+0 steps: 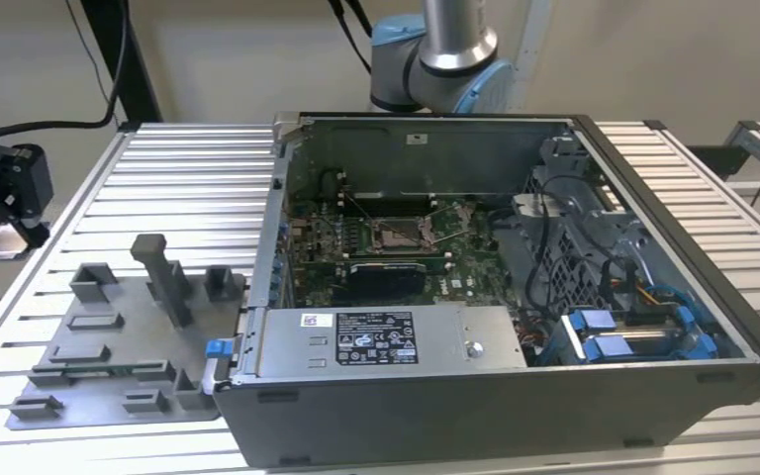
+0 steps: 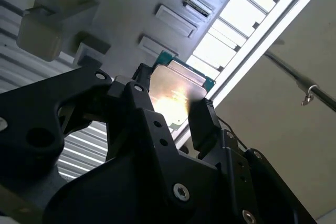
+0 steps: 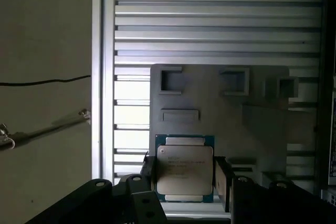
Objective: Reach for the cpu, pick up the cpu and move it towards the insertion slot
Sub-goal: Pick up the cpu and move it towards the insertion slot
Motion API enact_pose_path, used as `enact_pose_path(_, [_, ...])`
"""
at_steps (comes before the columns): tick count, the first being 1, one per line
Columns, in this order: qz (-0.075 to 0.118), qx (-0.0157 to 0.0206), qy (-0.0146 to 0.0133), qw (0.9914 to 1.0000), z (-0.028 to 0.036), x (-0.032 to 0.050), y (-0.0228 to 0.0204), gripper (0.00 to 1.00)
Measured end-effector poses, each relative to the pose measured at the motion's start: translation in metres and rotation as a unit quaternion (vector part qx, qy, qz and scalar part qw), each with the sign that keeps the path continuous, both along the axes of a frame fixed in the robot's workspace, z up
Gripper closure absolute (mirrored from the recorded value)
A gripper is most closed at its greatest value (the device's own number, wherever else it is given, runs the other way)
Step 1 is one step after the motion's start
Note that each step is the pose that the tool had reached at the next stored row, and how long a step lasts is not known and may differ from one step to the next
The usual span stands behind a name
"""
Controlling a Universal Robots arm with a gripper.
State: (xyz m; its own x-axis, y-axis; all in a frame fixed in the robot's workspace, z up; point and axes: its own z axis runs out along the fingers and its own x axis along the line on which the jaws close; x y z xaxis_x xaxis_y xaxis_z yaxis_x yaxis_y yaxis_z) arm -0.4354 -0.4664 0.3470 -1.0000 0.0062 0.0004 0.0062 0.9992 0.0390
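My exterior view sits high and looks down at a slant onto the open computer case (image 1: 486, 396). It is wide enough to take in the slatted table (image 1: 182, 178), the grey fixture plate (image 1: 103, 391) at the exterior view's left, and the arm (image 1: 439, 49) beyond the case's far wall. Both wrist views ride close behind the gripper (image 3: 186, 178), looking along its fingers past the clamped cpu (image 3: 185, 166). The first wrist view faces the cpu squarely; the second wrist view catches it obliquely from one side. All three views share the grey fixture plate and the slatted table.
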Motion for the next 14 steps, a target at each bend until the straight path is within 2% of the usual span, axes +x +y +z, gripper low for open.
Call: enact_pose_path(14, [0.0,0.0,0.0,1.0,0.0172,0.0,0.0,1.0])
